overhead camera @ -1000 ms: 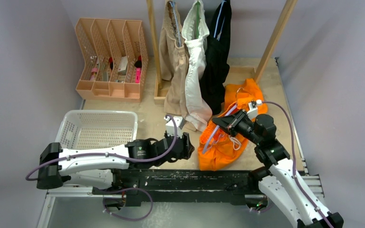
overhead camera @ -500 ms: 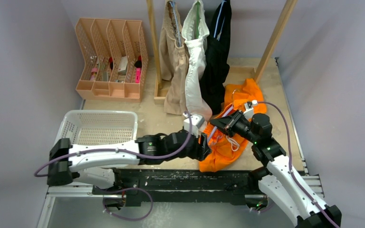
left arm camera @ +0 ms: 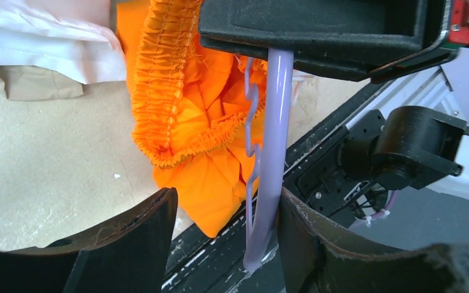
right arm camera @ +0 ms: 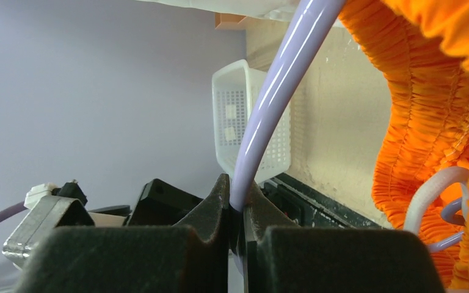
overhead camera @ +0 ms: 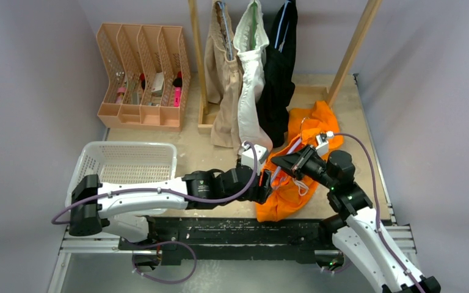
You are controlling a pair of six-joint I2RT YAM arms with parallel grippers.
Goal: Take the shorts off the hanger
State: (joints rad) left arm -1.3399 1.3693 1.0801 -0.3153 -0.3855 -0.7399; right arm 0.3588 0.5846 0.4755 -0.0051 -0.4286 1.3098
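Note:
The orange shorts lie bunched on the table, still threaded on a lilac hanger. My right gripper is shut on the hanger's bar, with the orange waistband to its right. My left gripper is open at the near-left edge of the shorts. In the left wrist view the hanger's end hangs between the left gripper's fingers, close to the right finger, and orange cloth lies beyond. Beige, white and black shorts hang on the rack.
A white mesh basket sits at the near left, behind my left arm. A peach file organizer stands at the back left. The wooden rack's posts rise at the back. The black rail runs along the near table edge.
My left arm has moved slightly right from just left of the orange shorts to their edge and opened wider, its jaws now around the hanger's end. The right gripper shifted slightly with the hanger.

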